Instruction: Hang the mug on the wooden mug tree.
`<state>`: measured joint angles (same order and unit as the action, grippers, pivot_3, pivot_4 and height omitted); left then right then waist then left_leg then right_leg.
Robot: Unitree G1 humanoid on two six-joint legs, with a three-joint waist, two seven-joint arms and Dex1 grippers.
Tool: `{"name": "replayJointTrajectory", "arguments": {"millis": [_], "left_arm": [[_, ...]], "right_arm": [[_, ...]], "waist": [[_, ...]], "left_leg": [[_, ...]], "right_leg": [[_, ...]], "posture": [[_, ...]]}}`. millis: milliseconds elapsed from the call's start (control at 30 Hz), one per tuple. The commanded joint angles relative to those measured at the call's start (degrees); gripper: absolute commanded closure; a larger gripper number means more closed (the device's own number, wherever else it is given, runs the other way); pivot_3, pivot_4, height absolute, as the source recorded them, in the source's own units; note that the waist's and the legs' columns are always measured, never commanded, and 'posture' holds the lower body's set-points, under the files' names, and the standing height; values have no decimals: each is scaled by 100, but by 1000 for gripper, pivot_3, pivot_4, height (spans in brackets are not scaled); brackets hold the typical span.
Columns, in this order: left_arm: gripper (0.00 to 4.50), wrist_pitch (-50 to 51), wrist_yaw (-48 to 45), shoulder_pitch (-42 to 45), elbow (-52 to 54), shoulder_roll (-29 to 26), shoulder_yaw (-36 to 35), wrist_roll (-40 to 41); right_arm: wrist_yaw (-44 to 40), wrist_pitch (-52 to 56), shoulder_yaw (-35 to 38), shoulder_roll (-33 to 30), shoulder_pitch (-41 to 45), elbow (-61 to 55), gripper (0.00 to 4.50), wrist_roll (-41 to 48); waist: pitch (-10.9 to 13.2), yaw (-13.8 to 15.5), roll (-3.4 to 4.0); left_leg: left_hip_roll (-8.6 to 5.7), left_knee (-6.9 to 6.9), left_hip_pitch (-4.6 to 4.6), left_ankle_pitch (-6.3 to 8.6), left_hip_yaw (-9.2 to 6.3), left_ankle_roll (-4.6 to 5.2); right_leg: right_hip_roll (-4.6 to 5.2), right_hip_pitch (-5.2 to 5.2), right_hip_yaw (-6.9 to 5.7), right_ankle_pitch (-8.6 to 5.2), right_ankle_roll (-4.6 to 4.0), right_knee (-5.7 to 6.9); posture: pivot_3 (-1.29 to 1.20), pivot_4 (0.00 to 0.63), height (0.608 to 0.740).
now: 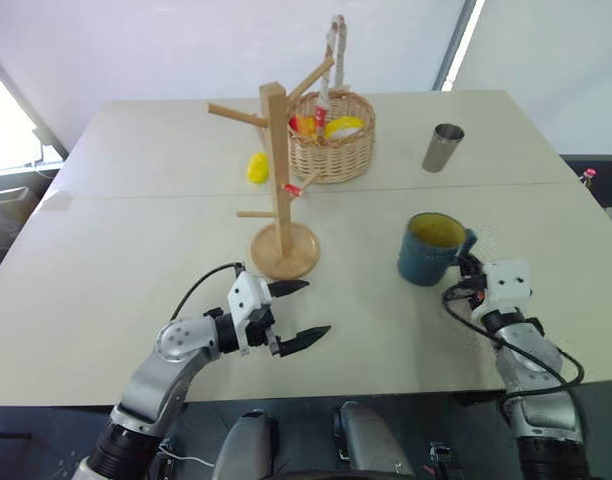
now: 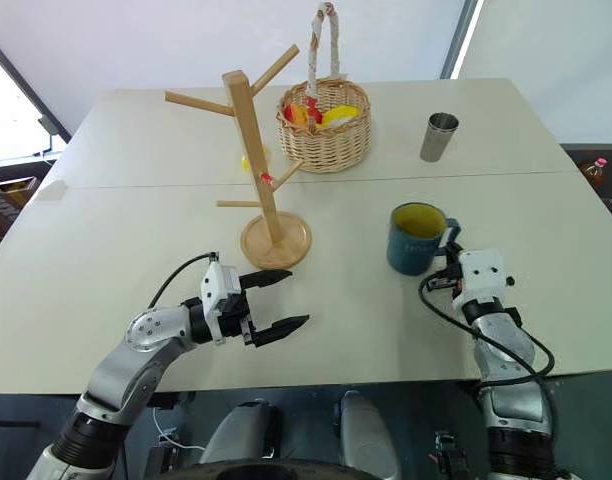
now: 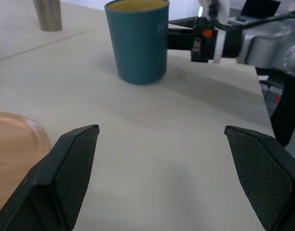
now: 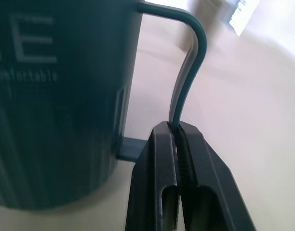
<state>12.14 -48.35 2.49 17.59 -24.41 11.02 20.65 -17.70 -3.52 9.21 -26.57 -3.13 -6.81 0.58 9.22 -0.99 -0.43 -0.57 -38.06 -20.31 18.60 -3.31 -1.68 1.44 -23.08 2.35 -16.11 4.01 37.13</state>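
The dusty-blue mug (image 1: 429, 250), yellow inside, stands upright on the table's right half. My right gripper (image 1: 467, 270) reaches it level from the near right and is shut on the thin loop handle (image 4: 188, 72), pinching its lower part between the fingers (image 4: 157, 159). The wooden mug tree (image 1: 278, 170) stands on its round base (image 3: 12, 154) near the table's middle, left of the mug. My left gripper (image 1: 317, 307) hovers open in front of that base, pointing toward the mug (image 3: 138, 43), with nothing between its fingers (image 3: 75, 168).
A woven wicker basket (image 1: 331, 140) with red and yellow items stands behind the tree. A steel tumbler (image 1: 443, 147) is at the back right. A small yellow object (image 1: 257, 167) lies left of the basket. The table's front edge (image 1: 386, 393) runs just under both wrists.
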Motion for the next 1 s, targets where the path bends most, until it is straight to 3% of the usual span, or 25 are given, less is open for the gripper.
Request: {"name": "replayJointTrajectory", "arguments": {"millis": [33, 167, 400, 767, 1000], "left_arm": [[0, -262, 33, 16, -143, -131, -433, 11], [0, -529, 1, 73, -426, -308, -832, 12], [0, -1010, -166, -11, -444, -360, -1328, 247], [0, -1066, -290, -197, -401, -180, -1817, 1026], [0, -1108, -268, -292, -364, -155, -1900, 1098]], "right_arm": [[-505, -592, -481, -511, 60, -771, 4478, -581], [-962, -663, -912, -906, 477, -1483, 4478, -856], [-1158, -2, -1373, -697, 1558, -2170, 4478, -1038], [-1555, 695, -1803, -608, 2639, -2236, 4478, -1226], [-1625, 1004, -2123, -359, 3275, -2014, 4478, -1383]], "waist": [[0, -3, 0], [3, 7, -5], [5, 42, -13], [6, 14, -14], [6, 24, -14]], "left_leg": [[1, 0, 2, 0, 0, 0], [1, -2, 2, 0, -2, 0], [0, -4, -7, 0, -8, -1], [-1, -3, -7, 0, -7, -1], [-1, -3, -10, 0, -7, -1]], "right_leg": [[-2, -1, 0, 0, 0, 2], [-3, 0, -2, 0, 0, 3], [4, -1, -6, 0, 1, -3], [8, -5, -6, 0, 0, -4], [9, -7, -6, 1, 0, -4]], "posture": [[0, 150, 740], [0, 150, 740], [0, 150, 740], [0, 150, 740], [0, 150, 740]]}}
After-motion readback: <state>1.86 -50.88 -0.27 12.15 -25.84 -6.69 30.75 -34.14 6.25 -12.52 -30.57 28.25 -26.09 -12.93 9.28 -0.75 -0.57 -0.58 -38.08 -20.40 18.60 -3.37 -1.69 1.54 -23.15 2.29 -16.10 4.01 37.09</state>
